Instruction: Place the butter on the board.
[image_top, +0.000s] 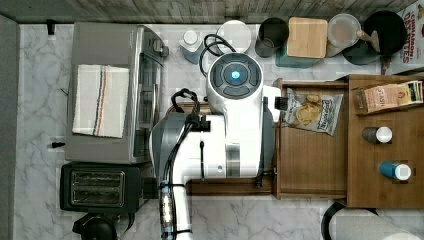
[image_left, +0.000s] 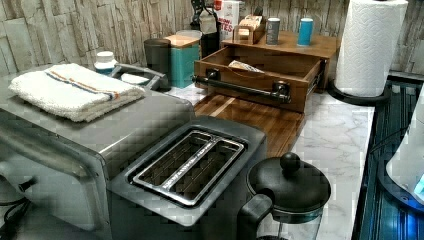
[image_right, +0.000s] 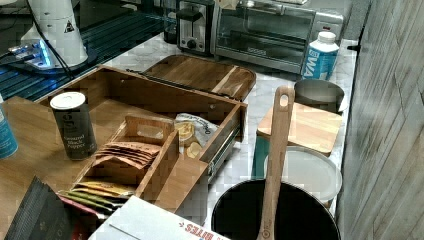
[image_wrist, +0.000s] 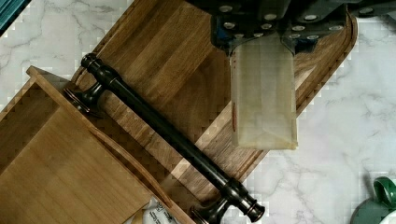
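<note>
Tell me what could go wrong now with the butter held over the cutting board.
1. In the wrist view the butter, held in the gripper, hangs over the board near its edge, its free end past the rim above marble; released here, it might land half off.
2. The open drawer's black bar handle sits well below the butter; a sideways shift on the way down could knock it.
</note>
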